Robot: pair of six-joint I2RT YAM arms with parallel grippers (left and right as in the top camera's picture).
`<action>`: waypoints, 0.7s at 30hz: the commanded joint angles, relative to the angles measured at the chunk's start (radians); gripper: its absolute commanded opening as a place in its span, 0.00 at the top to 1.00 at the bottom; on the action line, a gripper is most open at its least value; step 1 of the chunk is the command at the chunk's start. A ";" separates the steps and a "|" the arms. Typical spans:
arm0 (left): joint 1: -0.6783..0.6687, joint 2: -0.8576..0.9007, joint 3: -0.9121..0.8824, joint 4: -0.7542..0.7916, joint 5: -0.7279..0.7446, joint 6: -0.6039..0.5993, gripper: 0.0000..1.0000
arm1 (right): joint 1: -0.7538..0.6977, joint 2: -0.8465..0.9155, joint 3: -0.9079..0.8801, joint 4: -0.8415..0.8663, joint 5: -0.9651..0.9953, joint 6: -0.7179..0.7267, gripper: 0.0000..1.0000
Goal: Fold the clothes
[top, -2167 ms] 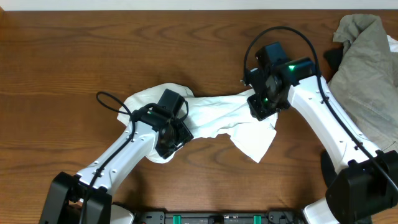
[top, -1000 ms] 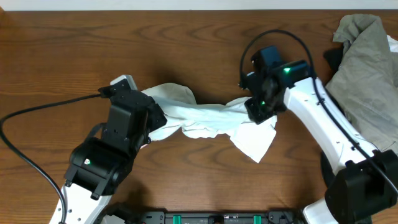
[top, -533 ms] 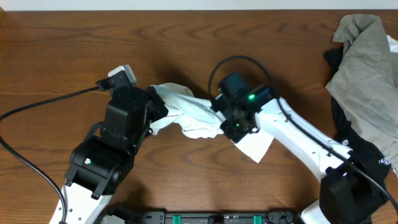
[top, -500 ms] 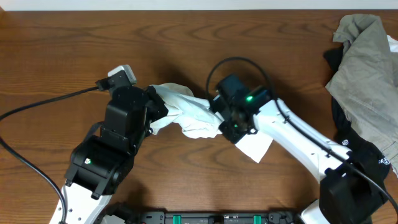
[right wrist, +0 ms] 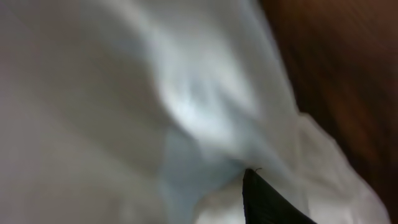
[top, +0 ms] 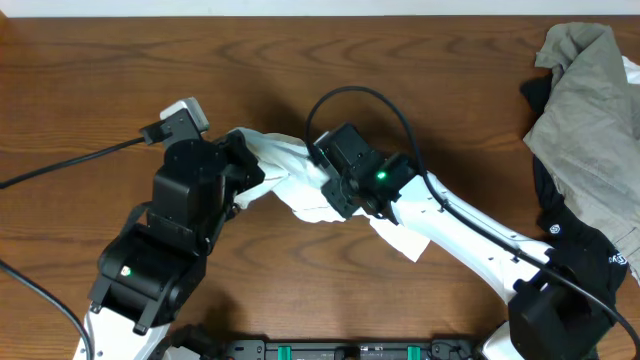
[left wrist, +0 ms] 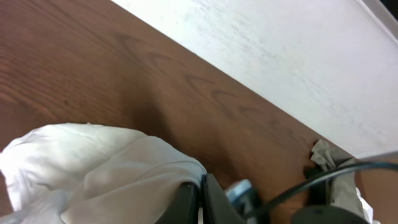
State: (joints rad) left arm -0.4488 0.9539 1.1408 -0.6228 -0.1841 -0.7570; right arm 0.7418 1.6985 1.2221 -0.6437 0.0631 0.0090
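A white garment (top: 292, 160) lies bunched in the middle of the wooden table (top: 100, 80), with one flat corner (top: 408, 240) trailing toward the front right. My left gripper (top: 246, 168) is shut on its left end; in the left wrist view the jaws (left wrist: 200, 194) meet on a fold of the white cloth (left wrist: 112, 168). My right gripper (top: 336, 186) sits on the garment's right part, close to the left one. White cloth (right wrist: 124, 93) fills the right wrist view and tucks in at the one dark finger (right wrist: 264, 202) that shows.
A heap of grey-green clothes (top: 585, 100) lies at the table's right edge, with a black garment (top: 570, 235) under the right arm's base. The left arm's cable (top: 70, 172) trails to the left. The heap (left wrist: 322, 154) also shows in the left wrist view.
My right gripper has swept left across the table, but the garment's flat right corner has stayed where it was; the middle of the cloth is now bunched between the two grippers. The left arm rose well up and turned.
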 commanded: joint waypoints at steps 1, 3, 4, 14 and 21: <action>0.000 -0.022 0.031 -0.002 -0.018 0.021 0.94 | 0.005 0.030 -0.028 0.045 0.042 0.047 0.53; 0.000 -0.023 0.031 -0.005 -0.018 0.021 0.94 | 0.005 0.038 -0.036 0.069 0.043 0.047 0.56; 0.000 -0.024 0.031 -0.005 -0.018 0.021 0.94 | 0.003 0.042 -0.039 0.073 0.053 0.050 0.63; 0.001 -0.051 0.032 -0.021 -0.109 0.167 0.94 | -0.046 -0.159 0.086 -0.260 0.099 0.081 0.89; 0.000 -0.110 0.092 -0.044 -0.127 0.185 0.94 | -0.116 -0.423 0.282 -0.502 0.174 0.061 0.91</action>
State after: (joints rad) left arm -0.4488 0.8803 1.1728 -0.6617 -0.2699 -0.6037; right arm 0.6537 1.3552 1.4464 -1.0939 0.1864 0.0795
